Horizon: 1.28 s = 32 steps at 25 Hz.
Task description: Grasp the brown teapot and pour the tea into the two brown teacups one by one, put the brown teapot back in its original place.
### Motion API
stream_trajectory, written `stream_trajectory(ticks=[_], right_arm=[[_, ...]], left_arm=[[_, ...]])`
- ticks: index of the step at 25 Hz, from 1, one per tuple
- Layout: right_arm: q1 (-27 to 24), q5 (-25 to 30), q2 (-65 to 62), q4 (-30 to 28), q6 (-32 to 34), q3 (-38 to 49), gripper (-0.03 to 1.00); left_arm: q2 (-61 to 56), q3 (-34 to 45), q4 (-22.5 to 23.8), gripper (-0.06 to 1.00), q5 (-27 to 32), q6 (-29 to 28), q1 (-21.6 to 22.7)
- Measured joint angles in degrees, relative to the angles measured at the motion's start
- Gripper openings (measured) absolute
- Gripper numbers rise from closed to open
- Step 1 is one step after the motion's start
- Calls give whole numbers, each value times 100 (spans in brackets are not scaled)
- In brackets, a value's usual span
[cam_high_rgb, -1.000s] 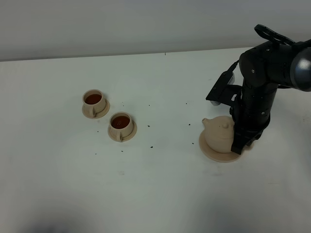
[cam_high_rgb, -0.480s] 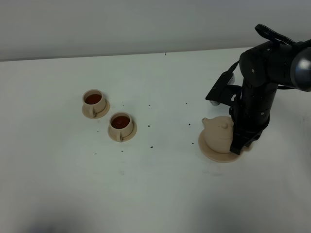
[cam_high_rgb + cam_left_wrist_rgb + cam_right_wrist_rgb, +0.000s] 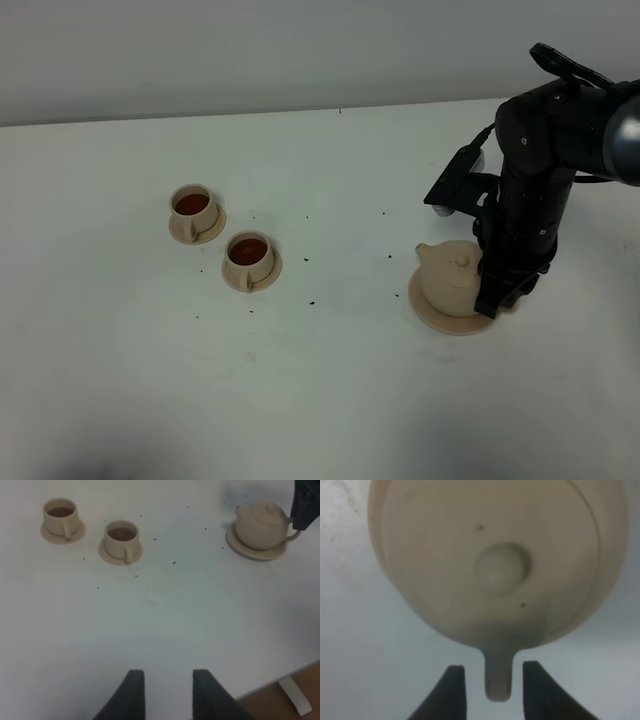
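Observation:
The brown teapot (image 3: 455, 277) (image 3: 262, 525) stands upright on its original place, the wide saucer (image 3: 432, 310) (image 3: 250, 554), at the right of the table. My right gripper (image 3: 500, 300) (image 3: 492, 668) is open. Its fingers stand on either side of the teapot's loop handle (image 3: 497, 682), with a small gap on each side. The two brown teacups (image 3: 192, 208) (image 3: 248, 255) (image 3: 61, 515) (image 3: 121, 537) sit on their small saucers at the left, each holding the tea, a reddish-brown liquid. My left gripper (image 3: 167, 672) hangs over bare table near the front edge, its fingers apart and empty.
Small dark specks are scattered on the white table (image 3: 330, 380) between the cups and the teapot. The table's front edge and a white leg (image 3: 295, 700) show in the left wrist view. The right arm's black body (image 3: 540, 170) rises behind the teapot.
My right gripper's jaws have parted from the teapot's handle. The teapot rests on its saucer as before, and the arm has barely shifted.

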Motion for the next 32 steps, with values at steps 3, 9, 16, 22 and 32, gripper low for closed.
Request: stream_trajectory(ticks=[3, 9, 16, 22, 32], right_arm=[[0, 0, -121, -78, 14, 0, 29], [0, -74, -1028, -307, 99, 0, 29], [0, -129, -2612, -1057, 1242, 0, 29], [0, 191, -3756, -1859, 2354, 0, 23], [0, 823, -5601, -2447, 3018, 394, 20]], left_arm=[[0, 0, 0, 26, 0, 0, 0], [0, 0, 0, 26, 0, 0, 0], [0, 0, 0, 26, 0, 0, 0], [0, 0, 0, 26, 0, 0, 0], [0, 0, 0, 26, 0, 0, 0]])
